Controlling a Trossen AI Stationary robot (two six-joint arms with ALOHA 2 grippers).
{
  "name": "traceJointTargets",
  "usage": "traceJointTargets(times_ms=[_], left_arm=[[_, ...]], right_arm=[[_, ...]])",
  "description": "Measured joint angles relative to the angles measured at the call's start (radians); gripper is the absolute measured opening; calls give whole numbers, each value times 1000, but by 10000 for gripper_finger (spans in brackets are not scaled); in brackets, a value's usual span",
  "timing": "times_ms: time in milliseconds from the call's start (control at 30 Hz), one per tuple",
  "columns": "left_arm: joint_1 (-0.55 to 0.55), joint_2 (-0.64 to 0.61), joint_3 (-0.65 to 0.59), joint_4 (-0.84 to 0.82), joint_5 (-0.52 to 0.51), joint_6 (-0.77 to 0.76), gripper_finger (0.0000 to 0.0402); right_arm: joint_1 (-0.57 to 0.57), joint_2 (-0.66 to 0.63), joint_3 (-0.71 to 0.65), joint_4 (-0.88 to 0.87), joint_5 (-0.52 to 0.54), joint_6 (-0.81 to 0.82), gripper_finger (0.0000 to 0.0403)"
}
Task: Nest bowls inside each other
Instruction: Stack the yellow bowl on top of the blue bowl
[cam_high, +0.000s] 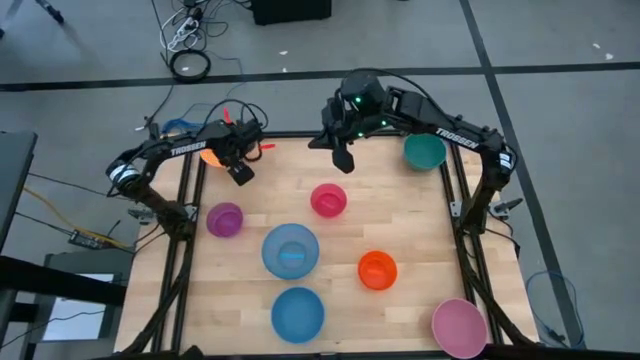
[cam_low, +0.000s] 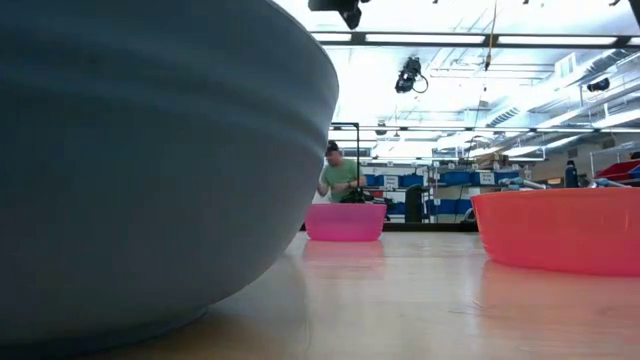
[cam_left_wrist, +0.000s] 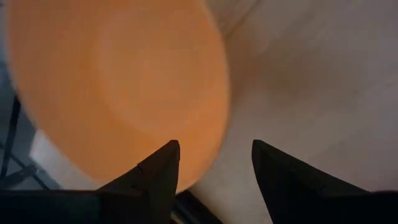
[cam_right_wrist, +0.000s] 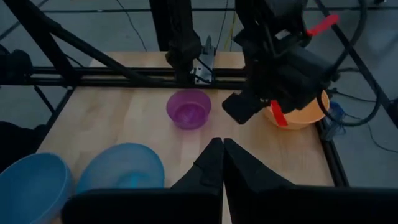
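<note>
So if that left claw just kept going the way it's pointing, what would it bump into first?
Most likely the orange bowl. The left gripper hangs open just above that bowl's rim, one finger over the bowl, the other over the bare table. Depth is hard to judge.

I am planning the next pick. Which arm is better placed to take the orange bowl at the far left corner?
Left, probably. The left end effector hangs open over the orange bowl; the right end effector is shut, farther away.
</note>
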Motion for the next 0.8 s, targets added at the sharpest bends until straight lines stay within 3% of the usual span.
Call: traceJointTargets(times_ms=[433,533,700,800], left_arm=[[12,164,0,89,38,36,195],[11,181,0,77,45,36,148],[10,164,2,78,100,36,26],[0,137,17,75,129,35,13]], right_arm=[[0,0,0,1,0,2,0],[-1,0,0,1,0,1,0],[-2,0,0,1,32,-1,0],[-2,-1,0,0,49,-11,0]])
